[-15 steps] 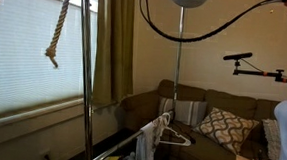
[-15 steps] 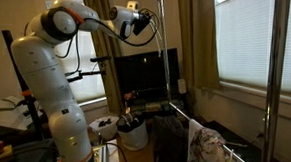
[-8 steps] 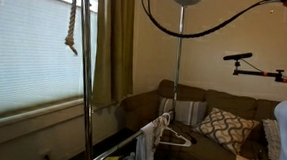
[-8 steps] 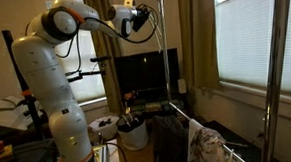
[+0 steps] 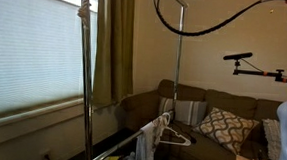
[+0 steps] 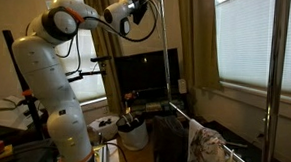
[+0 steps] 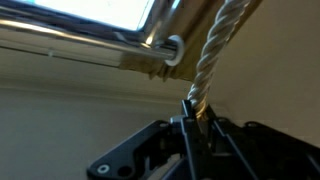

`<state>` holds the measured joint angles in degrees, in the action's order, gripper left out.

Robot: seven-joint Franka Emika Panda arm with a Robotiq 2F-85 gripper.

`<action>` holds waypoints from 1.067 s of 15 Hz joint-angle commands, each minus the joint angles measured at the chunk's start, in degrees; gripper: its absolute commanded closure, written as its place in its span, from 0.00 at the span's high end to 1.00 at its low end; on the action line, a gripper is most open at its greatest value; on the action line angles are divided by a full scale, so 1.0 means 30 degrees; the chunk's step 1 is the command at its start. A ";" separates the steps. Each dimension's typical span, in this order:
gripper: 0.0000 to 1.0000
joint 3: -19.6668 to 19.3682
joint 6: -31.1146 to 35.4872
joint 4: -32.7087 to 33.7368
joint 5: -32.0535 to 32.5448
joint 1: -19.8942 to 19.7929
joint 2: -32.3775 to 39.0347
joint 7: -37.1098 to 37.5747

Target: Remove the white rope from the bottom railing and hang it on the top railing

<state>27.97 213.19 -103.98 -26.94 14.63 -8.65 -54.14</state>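
My pincer [image 7: 197, 120] is clenched on the rope [image 7: 213, 50]. From the fingertips the rope runs up and to the right, out of the wrist view. Just left of it I see a white ring [image 7: 173, 50] below the bright window [image 7: 90, 8]. In an exterior view my arm [image 6: 89, 18] reaches up beside the top of the rack's pole [image 6: 165, 52]. That puts the rope well above the bottom railing [image 5: 130, 141], where a hanger [image 5: 176, 138] sits at the far end.

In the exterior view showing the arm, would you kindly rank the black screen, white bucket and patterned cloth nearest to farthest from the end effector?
1. Black screen, below the end effector, mid-height.
2. White bucket, low down.
3. Patterned cloth, bottom right.
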 commanded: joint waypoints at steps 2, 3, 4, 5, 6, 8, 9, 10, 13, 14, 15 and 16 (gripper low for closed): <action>0.03 0.1793 0.5131 0.1220 -0.3647 -0.0532 0.0614 -0.4122; 0.03 0.2075 0.6445 0.1704 -0.3577 -0.0402 0.0964 -0.4792; 0.03 0.2355 0.7679 0.2183 -0.3260 -0.0308 0.1341 -0.5365; 0.03 0.2642 0.8857 0.2636 -0.2732 -0.0243 0.1706 -0.5818; 0.03 0.2882 0.9721 0.3044 -0.2295 -0.0185 0.2031 -0.6233; 0.03 0.2402 1.0104 0.3562 -0.2263 0.0759 0.2430 -0.7326; 0.03 0.2279 1.0335 0.3829 -0.2074 0.1019 0.2680 -0.7716; 0.03 0.2015 0.9141 0.3603 -0.1584 0.1223 0.2457 -0.7264; 0.03 0.1370 0.4805 0.2901 -0.1597 0.1619 0.1747 -0.5871; 0.03 0.1208 0.3412 0.2987 -0.1552 0.1720 0.1719 -0.5455; 0.03 0.1029 0.2254 0.3157 -0.1106 0.1755 0.1716 -0.5130; 0.03 0.1406 0.2068 0.3679 -0.0354 0.1353 0.2013 -0.4903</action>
<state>32.72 224.55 -94.44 -31.86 18.84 -2.58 -72.12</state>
